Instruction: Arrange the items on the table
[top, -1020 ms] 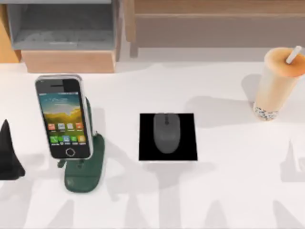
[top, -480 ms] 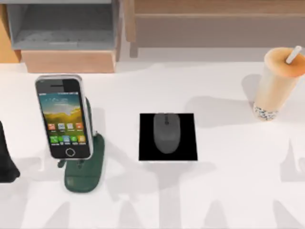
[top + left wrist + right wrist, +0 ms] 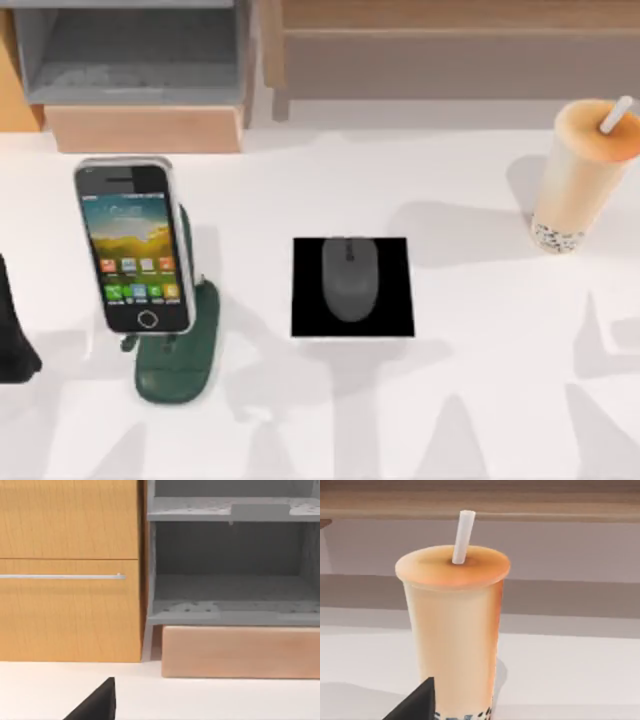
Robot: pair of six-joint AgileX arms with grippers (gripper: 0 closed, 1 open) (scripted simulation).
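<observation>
Overhead camera looks down on the table (image 3: pixel 470 400); right wrist camera faces the drink cup (image 3: pixel 454 630) closely; left wrist camera faces the shelf unit (image 3: pixel 70 570).

The worktop (image 3: pixel 480 400) is a broad, plain white surface. Toward its left side stands a dark green phone stand (image 3: pixel 180 350) propping up a silver-rimmed smartphone (image 3: pixel 133 245) with a colourful screen. Near the middle lies a flat black square mouse pad (image 3: pixel 385 300), and a dark grey computer mouse (image 3: pixel 349 279) sits on it. At the far right an orange-beige drink cup (image 3: pixel 580 180) with a white straw (image 3: pixel 616 113) stands upright. A wooden shelf unit (image 3: pixel 145 125) runs along the back edge.
</observation>
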